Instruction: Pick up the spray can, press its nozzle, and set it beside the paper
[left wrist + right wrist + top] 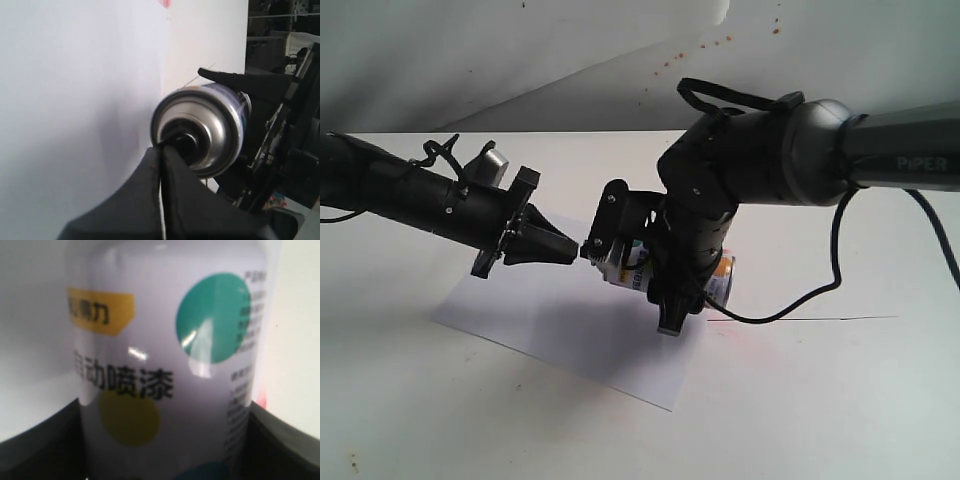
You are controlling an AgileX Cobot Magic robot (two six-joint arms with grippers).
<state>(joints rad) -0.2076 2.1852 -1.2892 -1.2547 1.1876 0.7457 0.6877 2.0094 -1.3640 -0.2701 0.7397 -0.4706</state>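
My right gripper [678, 285] is shut on the spray can [632, 268] and holds it on its side above the paper [560, 315]. Up close, the white can [170, 365] with green and yellow dots fills the right wrist view, gripped between two black fingers [35, 445]. Its silver top faces left. My left gripper [570, 247] is shut, and its joined fingertips [162, 150] press against the black nozzle [187, 142] in the middle of the silver dome [215, 130]. The paper [75, 100] lies flat under both grippers.
A black cable [790, 305] hangs from the right arm and trails over the table. A thin dark line [840, 319] and a faint pink stain [725, 325] mark the table to the right of the paper. A white backdrop with reddish specks [705, 48] stands behind.
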